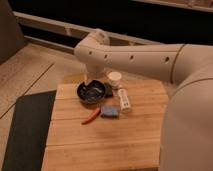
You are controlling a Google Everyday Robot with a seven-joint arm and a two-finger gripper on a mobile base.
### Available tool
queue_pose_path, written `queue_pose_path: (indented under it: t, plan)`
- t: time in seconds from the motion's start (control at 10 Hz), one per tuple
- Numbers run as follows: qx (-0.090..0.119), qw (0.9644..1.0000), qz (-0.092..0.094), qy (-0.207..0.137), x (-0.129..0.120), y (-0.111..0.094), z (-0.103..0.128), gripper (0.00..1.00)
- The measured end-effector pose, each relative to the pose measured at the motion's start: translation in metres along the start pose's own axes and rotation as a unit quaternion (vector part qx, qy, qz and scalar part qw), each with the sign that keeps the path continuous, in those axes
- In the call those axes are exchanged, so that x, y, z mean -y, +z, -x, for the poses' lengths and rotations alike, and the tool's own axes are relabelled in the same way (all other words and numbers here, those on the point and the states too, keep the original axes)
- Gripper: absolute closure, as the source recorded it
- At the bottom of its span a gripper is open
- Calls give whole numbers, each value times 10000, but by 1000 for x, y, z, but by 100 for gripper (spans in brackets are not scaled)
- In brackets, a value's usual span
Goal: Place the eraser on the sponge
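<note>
The light-blue sponge [110, 111] lies flat on the wooden table [100, 145], just in front of a dark round bowl [92, 93]. My gripper [96, 81] hangs at the end of the white arm [130, 52], right over the bowl's far rim, behind the sponge. The eraser is hidden; I cannot pick it out among the dark shapes at the gripper and bowl.
A thin curved red-orange object [91, 117] lies left of the sponge. A white oblong block [124, 100] sits to the sponge's right, with a white cup [115, 78] behind it. A dark mat [27, 130] covers the floor on the left.
</note>
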State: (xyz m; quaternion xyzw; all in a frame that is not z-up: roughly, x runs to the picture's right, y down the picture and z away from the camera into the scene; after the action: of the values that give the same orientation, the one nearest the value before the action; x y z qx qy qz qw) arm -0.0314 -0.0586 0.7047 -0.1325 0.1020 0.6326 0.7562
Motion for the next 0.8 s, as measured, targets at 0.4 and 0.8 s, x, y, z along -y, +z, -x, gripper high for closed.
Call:
queue_pose_path:
  t: [0.4,0.8]
  plan:
    - [247,9995,-56,-200,20,-18,12,35]
    - [95,9994,-327,-105,46,-10,8,35]
